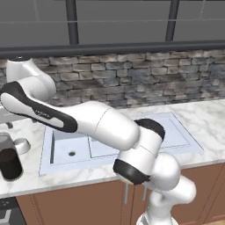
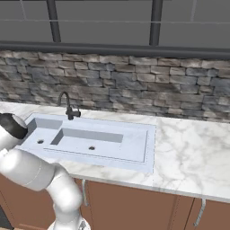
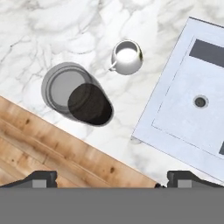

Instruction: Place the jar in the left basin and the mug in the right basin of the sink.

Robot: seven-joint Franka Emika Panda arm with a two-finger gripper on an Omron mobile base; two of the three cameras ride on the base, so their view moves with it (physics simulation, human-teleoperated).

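hand view: tall dark jar (image 3: 78,96), squat white mug (image 3: 127,57)

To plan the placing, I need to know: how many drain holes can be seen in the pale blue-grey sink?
2: one round drain hole in the narrower left basin, one in the wider right basin. None seems hidden.

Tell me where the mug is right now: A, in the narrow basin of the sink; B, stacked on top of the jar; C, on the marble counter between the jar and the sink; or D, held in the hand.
C: the hand view shows the mug standing on the marble counter, apart from the jar on one side and the sink on the other.
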